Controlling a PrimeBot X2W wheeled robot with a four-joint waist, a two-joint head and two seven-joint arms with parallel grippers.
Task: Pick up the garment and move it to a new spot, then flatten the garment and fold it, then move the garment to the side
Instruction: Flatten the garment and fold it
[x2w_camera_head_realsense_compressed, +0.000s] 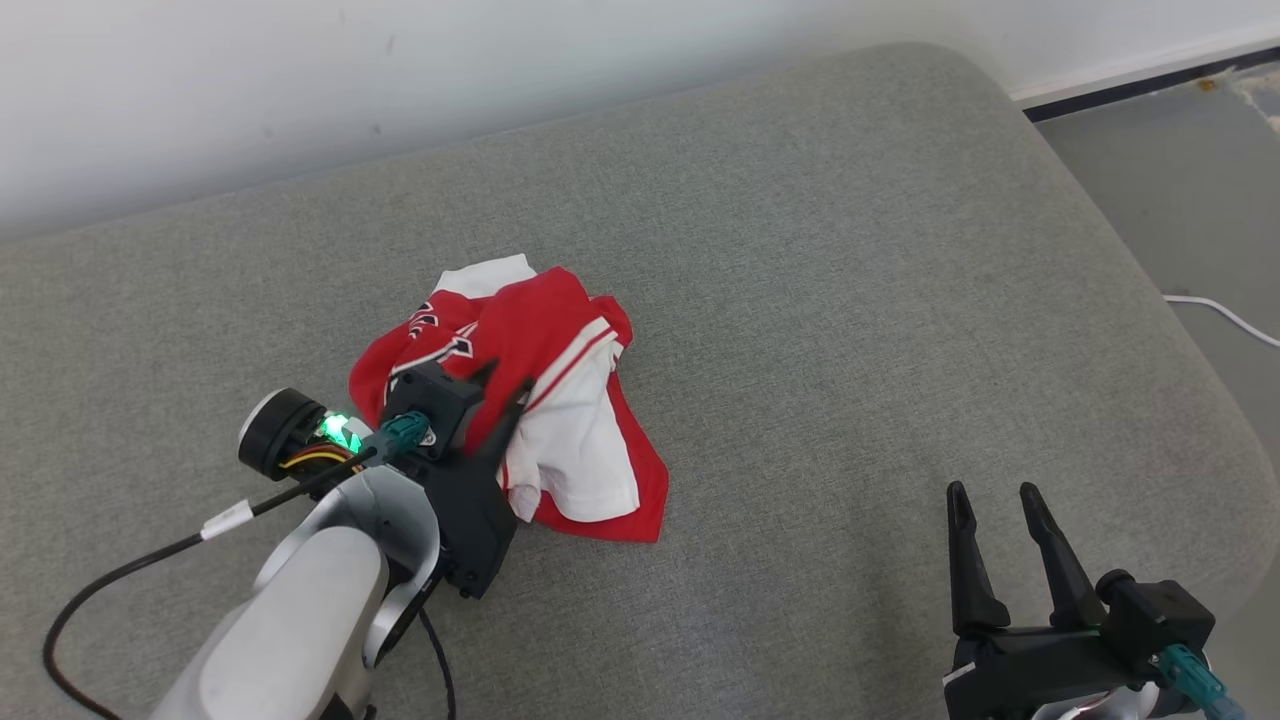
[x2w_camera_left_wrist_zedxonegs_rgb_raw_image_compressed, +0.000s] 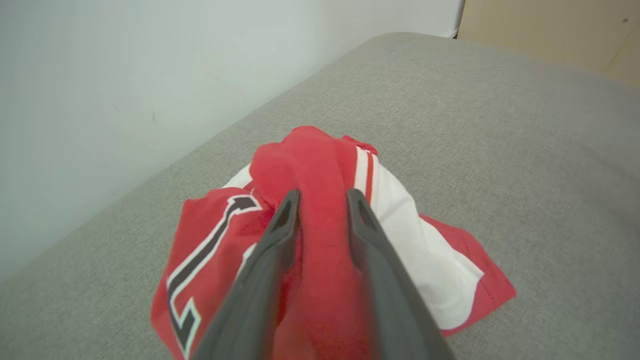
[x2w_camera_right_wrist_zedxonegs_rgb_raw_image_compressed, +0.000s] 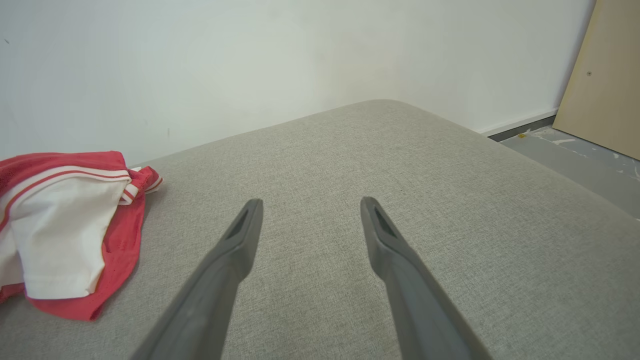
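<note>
- The red-and-white garment (x2w_camera_head_realsense_compressed: 560, 400) lay crumpled just left of centre in the head view, on the grey cushion (x2w_camera_head_realsense_compressed: 800, 250).
- The left gripper (x2w_camera_head_realsense_compressed: 507, 378) reached in from the lower left, onto the heap's left side.
- In the left wrist view its fingers (x2w_camera_left_wrist_zedxonegs_rgb_raw_image_compressed: 280, 235) were closing on a raised red fold, the cloth filling the gap between them.
- The right gripper (x2w_camera_head_realsense_compressed: 994, 492) sat at the lower right, fingers apart over bare cushion, well clear of the garment.
</note>
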